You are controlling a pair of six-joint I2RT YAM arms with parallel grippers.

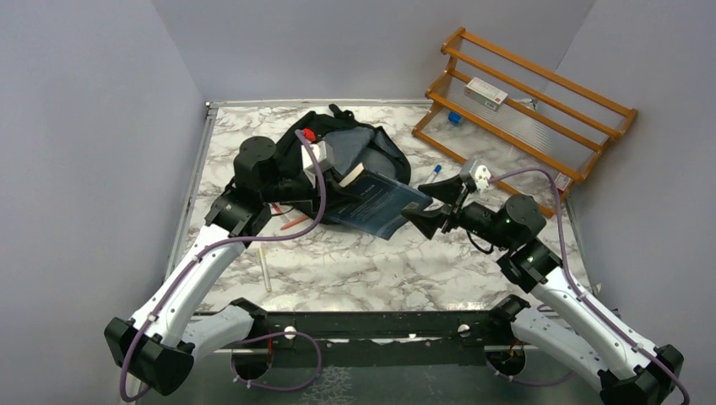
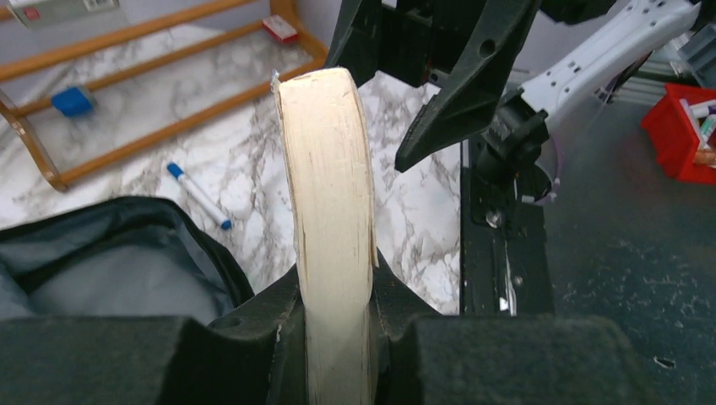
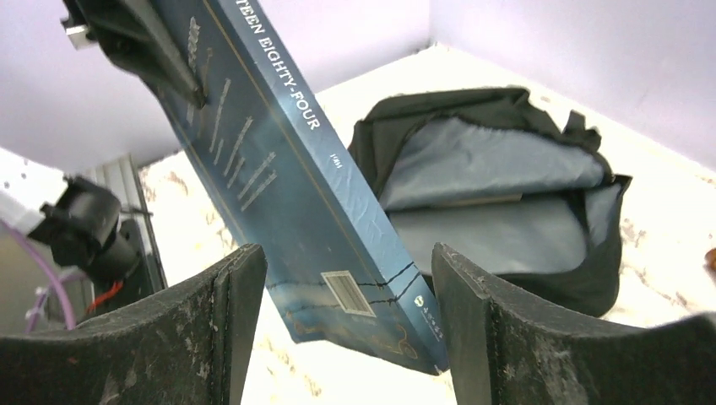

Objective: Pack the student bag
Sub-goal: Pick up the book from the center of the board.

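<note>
The student bag (image 1: 390,145) is a black backpack lying unzipped at the back middle of the table, its grey lining showing (image 3: 498,194); its edge also shows in the left wrist view (image 2: 110,253). My left gripper (image 1: 342,175) is shut on a blue paperback book (image 1: 377,202), clamping its cream page edge (image 2: 333,186) and holding it tilted above the table just in front of the bag. My right gripper (image 1: 425,218) is open, its jaws standing on either side of the book's lower corner (image 3: 371,295), which is very close to one finger (image 3: 498,337).
A wooden rack (image 1: 523,110) stands at the back right with a white box (image 1: 485,93) and a small blue item (image 1: 454,118). A blue-capped marker (image 1: 435,173) lies beside the bag. A red pen (image 1: 294,223) and a white stick (image 1: 264,268) lie front left.
</note>
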